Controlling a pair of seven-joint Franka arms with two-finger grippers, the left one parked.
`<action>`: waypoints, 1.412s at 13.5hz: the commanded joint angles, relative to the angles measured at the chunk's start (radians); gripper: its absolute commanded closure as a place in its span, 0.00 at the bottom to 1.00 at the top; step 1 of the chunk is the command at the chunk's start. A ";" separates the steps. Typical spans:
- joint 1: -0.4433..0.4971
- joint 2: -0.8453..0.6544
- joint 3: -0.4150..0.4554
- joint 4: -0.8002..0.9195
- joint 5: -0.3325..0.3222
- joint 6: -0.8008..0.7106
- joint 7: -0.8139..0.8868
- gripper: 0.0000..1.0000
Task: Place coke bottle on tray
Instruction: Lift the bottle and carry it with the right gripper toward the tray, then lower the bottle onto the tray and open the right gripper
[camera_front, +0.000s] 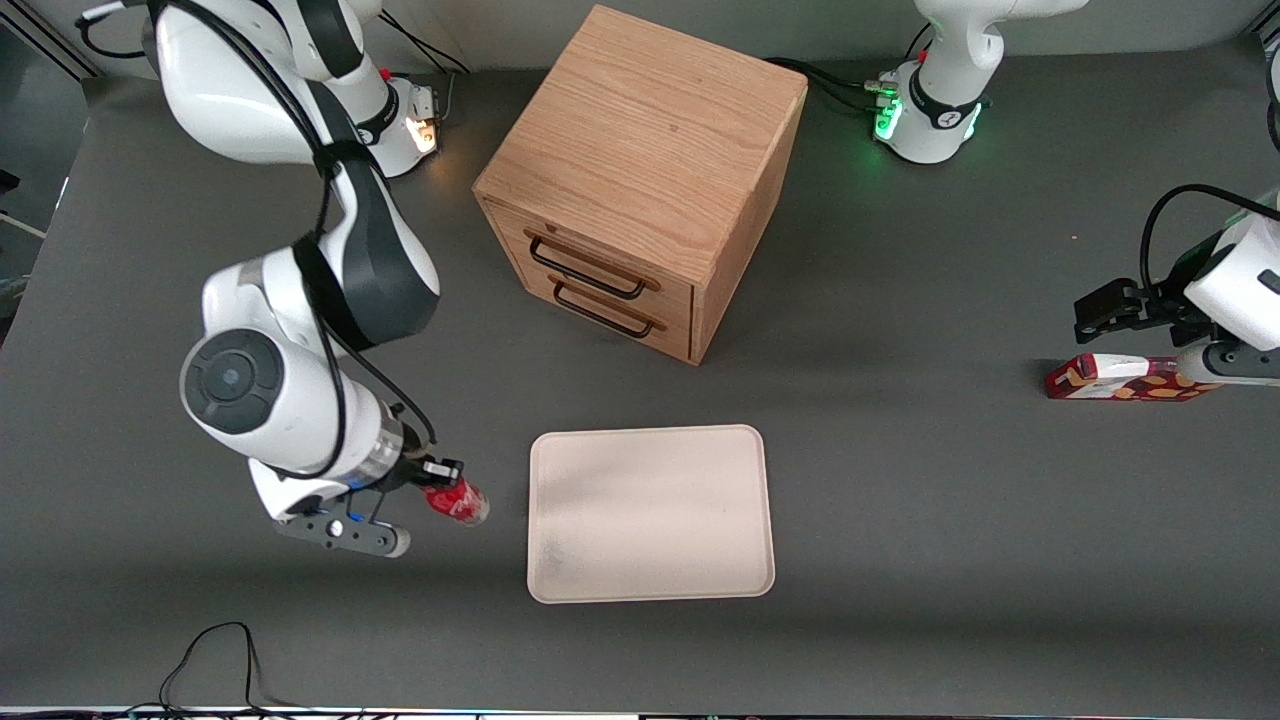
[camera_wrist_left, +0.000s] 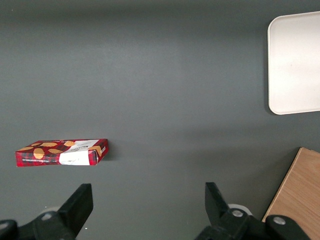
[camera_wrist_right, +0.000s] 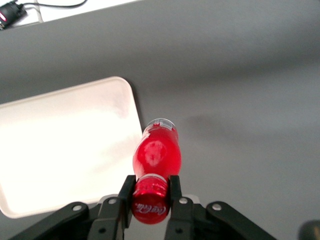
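We see the gripper (camera_front: 447, 487) with fingers (camera_wrist_right: 127, 189) clamped on the cap of one coke bottle (camera_front: 458, 501), held above bare tabletop (camera_front: 900, 500) just beside the one tray (camera_front: 650, 513). The bottle sits just off the tray's rim toward the working arm's end.

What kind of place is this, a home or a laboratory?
Probably a robot lab: a grey table with cables, a drawer cabinet, a tray, and a gripper holding a coke bottle beside the tray.
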 joint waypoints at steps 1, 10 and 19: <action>0.005 0.064 0.010 0.074 0.016 0.066 0.030 1.00; 0.063 0.161 0.010 0.092 0.007 0.203 0.081 1.00; 0.080 0.205 0.009 0.088 0.008 0.268 0.096 1.00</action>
